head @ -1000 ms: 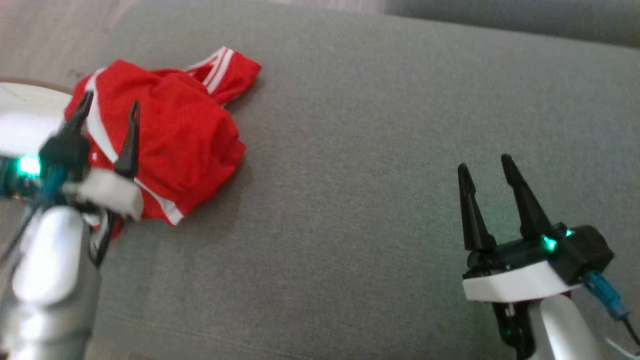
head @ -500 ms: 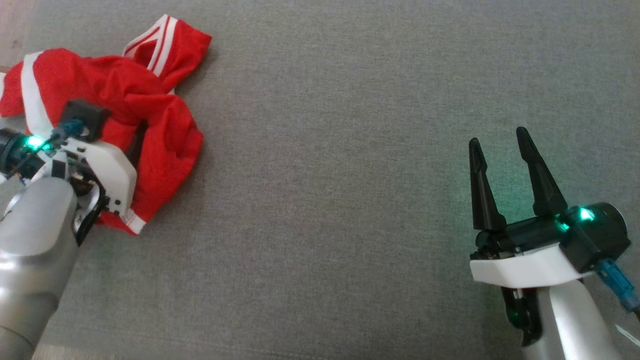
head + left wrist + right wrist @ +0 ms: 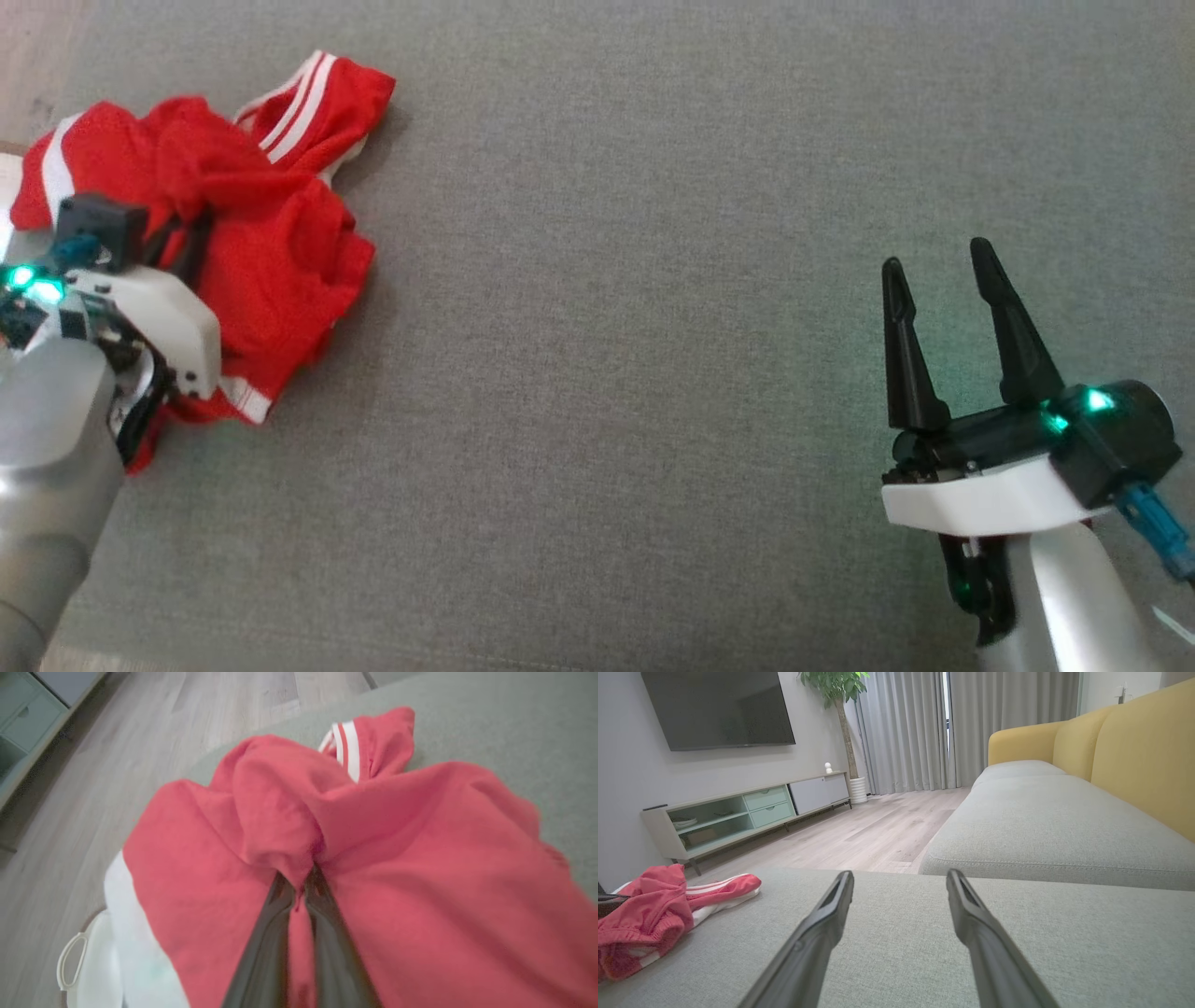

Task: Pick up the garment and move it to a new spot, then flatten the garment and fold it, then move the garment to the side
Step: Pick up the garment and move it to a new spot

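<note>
Garment: a red garment (image 3: 271,233) with white stripes, all bunched up in a heap on the far left part of the grey seat (image 3: 653,392)
Garment ends: one striped end pokes out on the far side of the heap; a striped hem lies on the near side, close to the left arm
Left gripper: the left gripper (image 3: 303,879) has its two dark fingers squeezed almost together, with a fold of the red cloth pinched between them (the cloth puffs up around the tips in the left wrist view)
Left arm: its pale wrist sits over the near left side of the heap, and a green light glows on it
Right gripper: the right gripper (image 3: 936,254) is spread wide and has hold of nothing; there is just a gap between its fingers
Right gripper place: over the near right part of the seat, well apart from the garment, with its fingers pointing to the far side
White thing: a white thing with a loop handle (image 3: 88,961) is just beside the left side of the garment; I cannot tell what it is
Floor: a pale wood floor (image 3: 878,830) lies past the seat
Sofa back: a yellow sofa back (image 3: 1134,756) stands up on the right in the right wrist view
Room: a dark TV (image 3: 719,709) hangs on the wall over a long low cabinet (image 3: 738,807); a tall plant (image 3: 836,690) stands by the grey curtains (image 3: 971,728)
</note>
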### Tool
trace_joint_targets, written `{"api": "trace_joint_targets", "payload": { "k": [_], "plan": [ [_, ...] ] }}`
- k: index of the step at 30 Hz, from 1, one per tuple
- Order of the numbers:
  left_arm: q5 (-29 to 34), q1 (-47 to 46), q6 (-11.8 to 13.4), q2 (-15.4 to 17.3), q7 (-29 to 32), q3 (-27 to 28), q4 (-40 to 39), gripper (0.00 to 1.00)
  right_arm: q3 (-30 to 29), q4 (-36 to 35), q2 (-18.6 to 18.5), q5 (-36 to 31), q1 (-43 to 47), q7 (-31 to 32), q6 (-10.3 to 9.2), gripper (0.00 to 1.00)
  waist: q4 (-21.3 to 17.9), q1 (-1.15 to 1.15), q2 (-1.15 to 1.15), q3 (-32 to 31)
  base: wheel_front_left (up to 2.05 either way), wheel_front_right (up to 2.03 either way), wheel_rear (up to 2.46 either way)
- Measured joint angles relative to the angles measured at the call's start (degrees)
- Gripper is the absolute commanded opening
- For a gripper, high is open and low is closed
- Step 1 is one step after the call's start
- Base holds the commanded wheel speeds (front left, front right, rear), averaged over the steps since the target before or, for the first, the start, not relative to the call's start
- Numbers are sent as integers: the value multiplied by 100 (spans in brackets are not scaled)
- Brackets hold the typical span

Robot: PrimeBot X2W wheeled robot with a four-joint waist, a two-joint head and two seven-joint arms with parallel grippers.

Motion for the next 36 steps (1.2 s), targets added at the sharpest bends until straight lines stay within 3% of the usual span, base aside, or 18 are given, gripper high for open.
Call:
{"api": "trace_joint_targets", "payload": {
  "k": [8, 14, 23, 30, 36],
  "plan": [
    [-208, -365, 15, 56, -1001, 98, 62, 0, 49, 63, 0, 211, 9, -12, 0, 100, -5, 0, 0, -341, 0, 0, 0],
    [-327, -477, 222, 110, -1233, 545, -331, 0, 90, 135, 1, 391, 43, -25, 0, 100, -37, -1, 0, -655, 0, 0, 0],
    [-326, 119, 753, 136, -1228, 881, -2075, 0, 160, 227, 1, 614, 305, -25, 0, 100, -159, -1, 0, -1216, 0, 0, 0],
    [-479, 664, 1102, 58, -808, 723, -3037, 0, 201, 222, 3, 720, 297, -25, 0, 100, -548, -1, 0, -1367, 0, 0, 0],
    [-460, 815, 1351, -221, -525, 391, -3793, 0, 279, 216, 3, 789, 293, -25, 0, 100, -1077, 0, 0, -1388, 0, 0, 0]
  ]
}}
